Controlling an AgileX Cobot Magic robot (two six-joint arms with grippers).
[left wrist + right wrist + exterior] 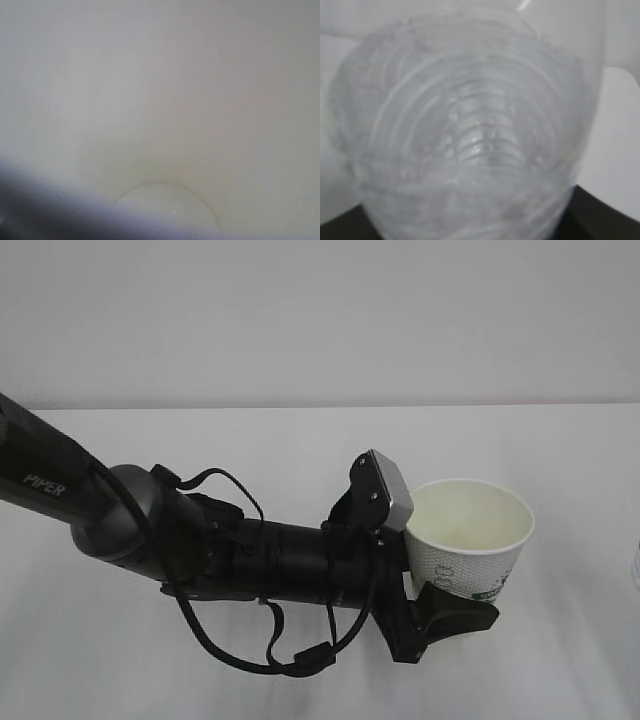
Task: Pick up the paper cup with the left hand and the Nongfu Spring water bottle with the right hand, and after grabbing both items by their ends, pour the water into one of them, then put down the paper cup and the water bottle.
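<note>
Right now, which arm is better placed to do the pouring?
Probably the right: its wrist view is filled by the ribbed water bottle, seemingly gripped. The left gripper clasps the upright paper cup, ready to receive.

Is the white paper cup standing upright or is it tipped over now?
Upright. In the exterior view the white tapered paper cup has its round mouth facing up, and the black left pincer grips its lower side. Whether it rests on the table, cannot tell.

I see a plain white bench spreading across the whole exterior view, from the near edge to a straight far edge where it meets a pale grey-white wall. Its surface looks smooth and unmarked. From here I cannot tell whether anything rests directly on it. In the right wrist view a strip of the same white surface shows on the right.
</note>
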